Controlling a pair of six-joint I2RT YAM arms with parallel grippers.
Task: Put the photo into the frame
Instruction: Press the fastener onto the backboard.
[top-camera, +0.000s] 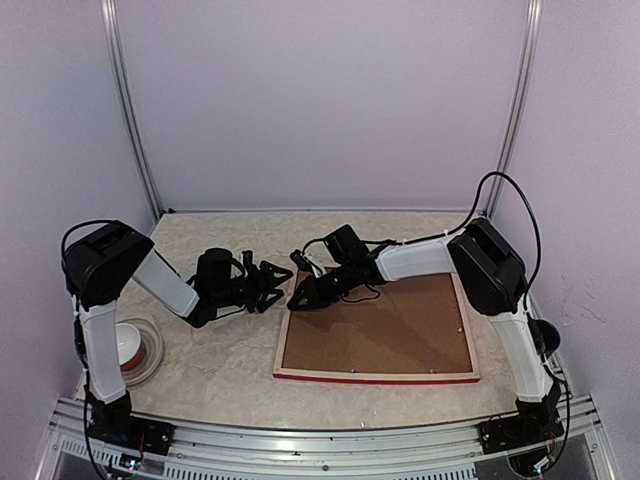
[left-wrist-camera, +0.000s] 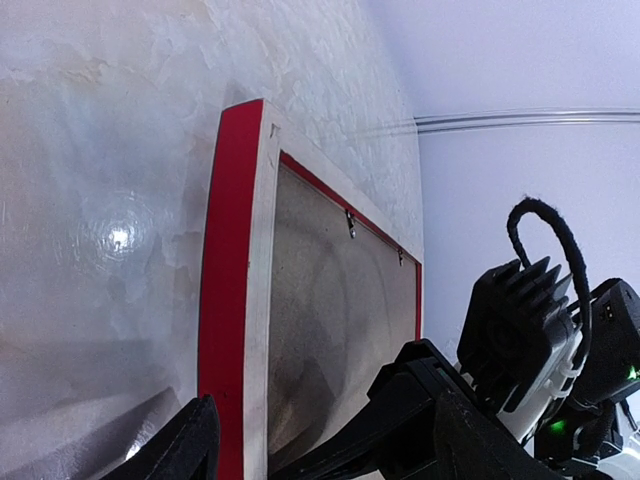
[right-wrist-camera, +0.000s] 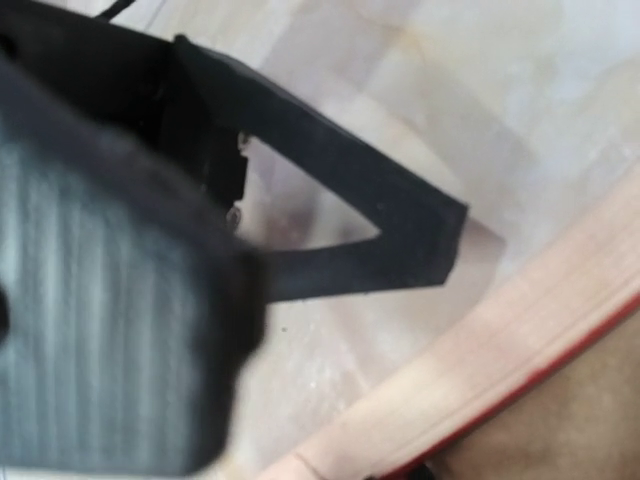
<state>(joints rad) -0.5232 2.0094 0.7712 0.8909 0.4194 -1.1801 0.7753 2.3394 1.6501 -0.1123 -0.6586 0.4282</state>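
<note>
The large rectangular picture frame, red front and pale wood rear (top-camera: 375, 377), lay face down on the marbled beige tabletop (top-camera: 220, 370), right of centre. A plain brown backing board (top-camera: 390, 330) sat inside it. Over its far left corner was the right gripper (top-camera: 303, 297); whether its jaws were clenched, I couldn't tell. Just left of that corner was the left gripper (top-camera: 272, 283), jaws released and empty. Well apart, by the left arm's base, sat a round white-and-red container (top-camera: 140, 345).

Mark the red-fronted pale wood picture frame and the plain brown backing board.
red-fronted pale wood picture frame (top-camera: 380, 378), top view, red near edge.
plain brown backing board (top-camera: 390, 330), top view, its middle.
</note>
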